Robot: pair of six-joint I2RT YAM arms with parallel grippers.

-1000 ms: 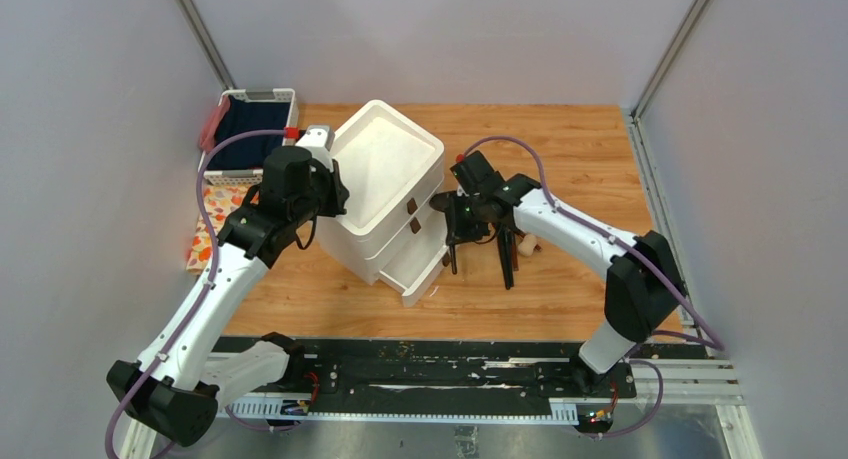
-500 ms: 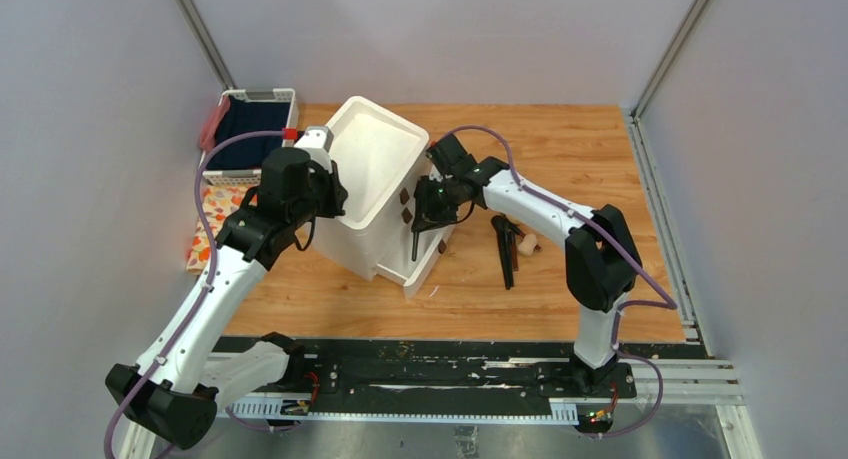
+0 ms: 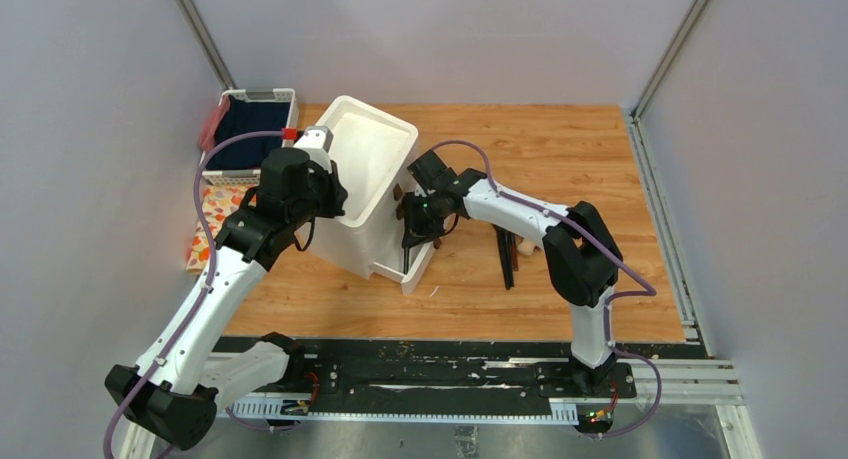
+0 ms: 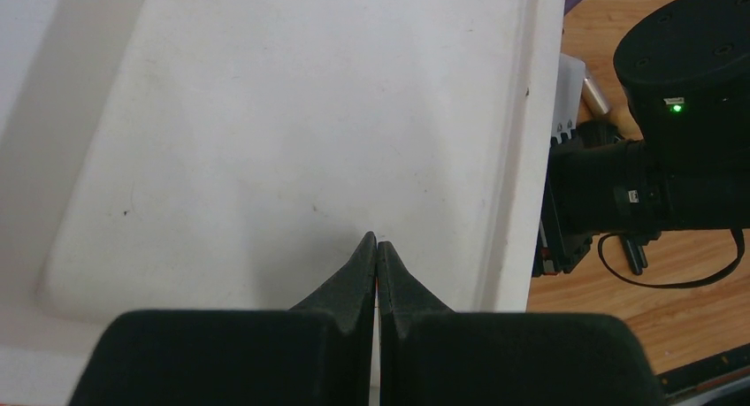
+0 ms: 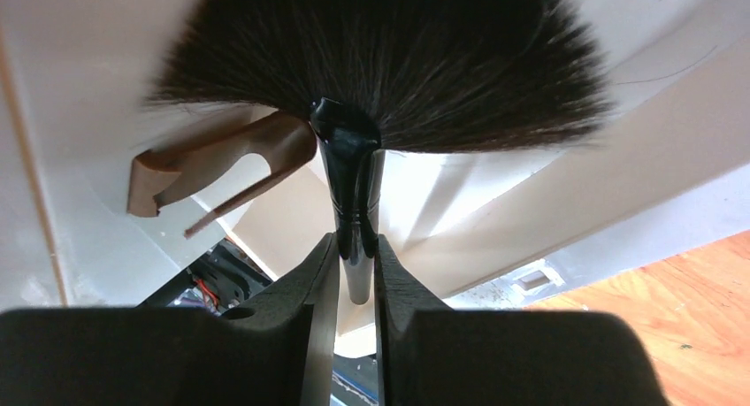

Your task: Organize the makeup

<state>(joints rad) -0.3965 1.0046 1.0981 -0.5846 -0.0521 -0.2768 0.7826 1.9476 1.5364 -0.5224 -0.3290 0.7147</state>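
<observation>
The fan brush [image 5: 354, 158], black with a wide spray of dark bristles, is clamped by its glossy handle between the two fingers of the right gripper [image 5: 355, 247], which are closed firmly on it. Its bristles spread out close to the white front of the three-drawer box [image 3: 365, 169], just beside a brown knob [image 5: 221, 163]; whether the hairs touch the front cannot be told. Seen from above, the brush handle points down toward the near edge, over the lowest drawer [image 3: 420, 267], which juts out from the front of the box.

The other makeup lies on the wooden table [image 3: 570, 139] to the right of the box. A few slim black sticks [image 3: 506, 261] rest together beside the right arm's forearm, and a small beige sponge [image 3: 529, 246] is just beside them, partly hidden by the arm.

The left gripper [image 4: 377, 243] has its fingers pressed together tip to tip with nothing between them, and it sits over the recessed white top of the box near its left side. From the overhead camera the box appears upright but turned at an angle rather than standing square.

At the far left corner of the table stands a white basket [image 3: 258, 92] lined with dark blue cloth, with an orange patterned sheet [image 3: 203, 229] on the near side of it
</observation>
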